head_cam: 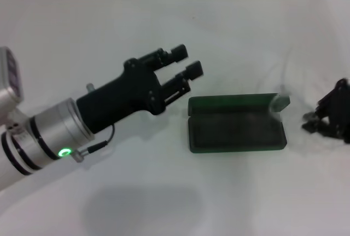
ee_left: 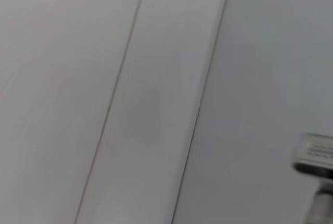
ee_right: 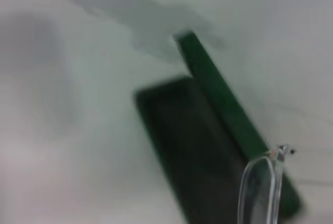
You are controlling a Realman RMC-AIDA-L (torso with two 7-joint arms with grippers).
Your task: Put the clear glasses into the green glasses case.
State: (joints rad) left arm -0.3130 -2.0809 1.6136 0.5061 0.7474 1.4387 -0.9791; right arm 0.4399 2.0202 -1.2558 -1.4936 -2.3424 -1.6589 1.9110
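Green glasses case (head_cam: 236,124): lying open on white desk (head_cam: 164,192). Left pincer (head_cam: 186,63): hovering released, left of case. Right pincer (head_cam: 311,122): grasping clear glasses (ee_right: 257,187) beside case's right end.

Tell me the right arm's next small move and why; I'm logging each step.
Probably carry the clear glasses over the tray of the open green glasses case: they hang at its right end, not yet inside. The right gripper sits beside it; the left gripper hovers apart.
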